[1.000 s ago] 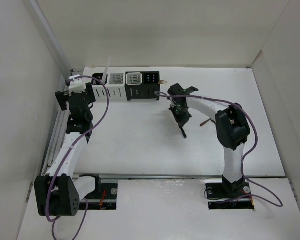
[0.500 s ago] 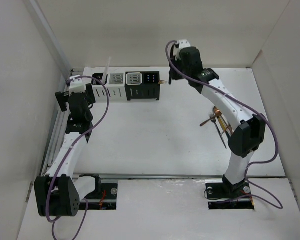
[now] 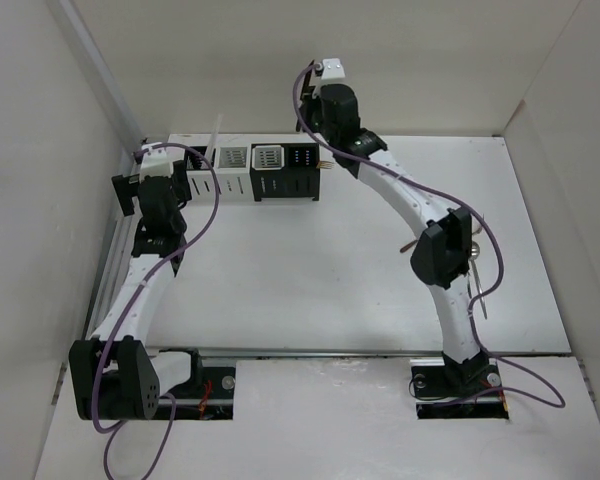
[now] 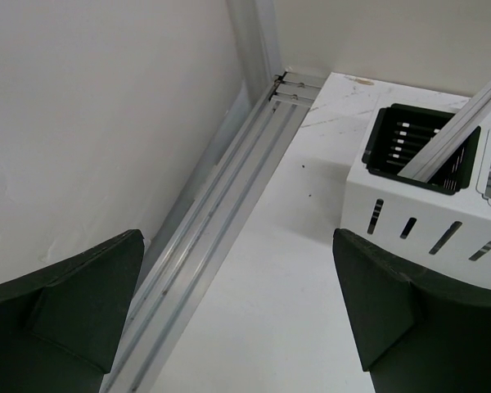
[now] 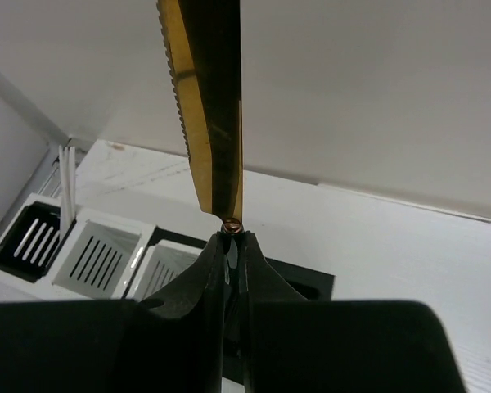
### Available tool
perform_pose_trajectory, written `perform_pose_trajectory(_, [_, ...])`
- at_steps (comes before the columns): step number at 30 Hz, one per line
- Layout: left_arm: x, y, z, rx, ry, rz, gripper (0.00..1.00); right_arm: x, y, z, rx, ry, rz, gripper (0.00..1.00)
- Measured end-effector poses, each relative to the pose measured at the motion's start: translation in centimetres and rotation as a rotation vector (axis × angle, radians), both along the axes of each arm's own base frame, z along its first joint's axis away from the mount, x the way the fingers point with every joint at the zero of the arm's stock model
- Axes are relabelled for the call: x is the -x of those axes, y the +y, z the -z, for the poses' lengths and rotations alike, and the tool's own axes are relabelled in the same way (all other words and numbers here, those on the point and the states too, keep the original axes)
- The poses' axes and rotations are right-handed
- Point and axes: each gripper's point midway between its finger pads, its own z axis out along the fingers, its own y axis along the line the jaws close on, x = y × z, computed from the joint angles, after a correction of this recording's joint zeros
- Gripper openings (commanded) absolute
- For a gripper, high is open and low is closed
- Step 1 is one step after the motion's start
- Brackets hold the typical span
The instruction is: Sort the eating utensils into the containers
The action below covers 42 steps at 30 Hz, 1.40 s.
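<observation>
Cutlery still to sort: loose utensils (image 3: pixel 477 295) lie on the table (image 3: pixel 280 290) by the right arm's elbow, partly hidden and well apart from the caddies. Left gripper (image 4: pixel 236 270) hovers beside the row's left end, fingers wide apart, nothing between them. Right gripper (image 5: pixel 231 233) is clamped on one end of a gold serrated knife (image 5: pixel 209 106), high above the black end caddy (image 3: pixel 300 160).

Step in hand, as I judge it: delivering the knife. Next move calls for lining the blade over the slots, lowering it, then releasing.

Against half a second ago, the right gripper has swung left from beyond the row's end. The left arm has barely shifted.
</observation>
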Motion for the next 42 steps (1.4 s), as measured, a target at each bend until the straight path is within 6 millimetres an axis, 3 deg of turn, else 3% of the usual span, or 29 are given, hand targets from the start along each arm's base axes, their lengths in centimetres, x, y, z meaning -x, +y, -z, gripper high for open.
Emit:
perform_pose_trajectory(4, [-0.1, 0.0, 0.2, -0.003, 0.009, 0.0, 1.0, 0.7, 3.7, 2.0, -0.001, 0.005, -0.058, 0.0])
perform_pose_trajectory(9, [-0.1, 0.0, 0.2, -0.003, 0.009, 0.0, 1.0, 2.1, 8.3, 2.9, -0.025, -0.027, -0.136, 0.0])
perform_pose_trajectory(11, [-0.1, 0.0, 0.2, -0.004, 0.009, 0.0, 1.0, 2.4, 9.7, 4.4, -0.019, -0.018, -0.158, 0.0])
perform_pose_trajectory(14, [-0.1, 0.0, 0.3, -0.004, 0.011, 0.0, 1.0, 2.3, 10.5, 7.6, 0.012, 0.018, -0.162, 0.0])
perform_pose_trajectory(19, [0.0, 0.0, 0.4, -0.003, 0.015, 0.001, 1.0, 1.7, 9.7, 12.9, 0.095, 0.083, -0.137, 0.0])
perform_pose_trajectory(21, [0.0, 0.0, 0.3, -0.003, 0.015, 0.001, 1.0, 1.4, 9.3, 13.7, 0.119, 0.088, -0.132, 0.13])
perform_pose_trajectory(22, [0.0, 0.0, 0.3, -0.003, 0.015, 0.001, 1.0, 1.3, 9.2, 13.8, 0.128, 0.085, -0.133, 0.33])
perform_pose_trajectory(23, [0.0, 0.0, 0.3, -0.003, 0.015, 0.001, 1.0, 1.2, 9.2, 13.8, 0.134, 0.082, -0.138, 0.45])
perform_pose_trajectory(26, [-0.1, 0.0, 0.0, -0.003, 0.011, 0.001, 1.0, 1.3, 9.4, 13.4, 0.148, 0.062, -0.163, 0.74])
perform_pose_trajectory(27, [-0.1, 0.0, 0.0, -0.003, 0.011, 0.002, 1.0, 1.3, 9.4, 13.3, 0.155, 0.057, -0.17, 0.77])
perform_pose_trajectory(31, [-0.2, -0.1, -0.1, -0.002, 0.013, 0.009, 1.0, 1.8, 9.2, 11.6, 0.182, 0.023, -0.192, 0.88])
perform_pose_trajectory(33, [-0.2, -0.2, -0.1, -0.001, 0.016, 0.014, 1.0, 2.7, 8.3, 9.4, 0.196, 0.008, -0.19, 0.97])
perform_pose_trajectory(36, [-0.3, -0.3, -0.3, 0.0, 0.014, 0.019, 1.0, 5.2, 5.5, 4.2, 0.219, -0.01, -0.159, 0.98])
perform_pose_trajectory(39, [-0.3, -0.4, -0.3, 0.0, 0.014, 0.025, 1.0, 8.4, 0.8, -2.9, 0.204, -0.02, -0.11, 0.84])
perform_pose_trajectory(40, [-0.3, -0.4, -0.3, 0.002, 0.013, 0.028, 1.0, 9.4, -1.4, -4.7, 0.185, -0.004, -0.082, 0.69])
perform_pose_trajectory(42, [-0.4, -0.5, -0.3, 0.008, 0.01, 0.031, 1.0, 10.7, -7.1, -6.6, 0.145, 0.049, 0.003, 0.55])
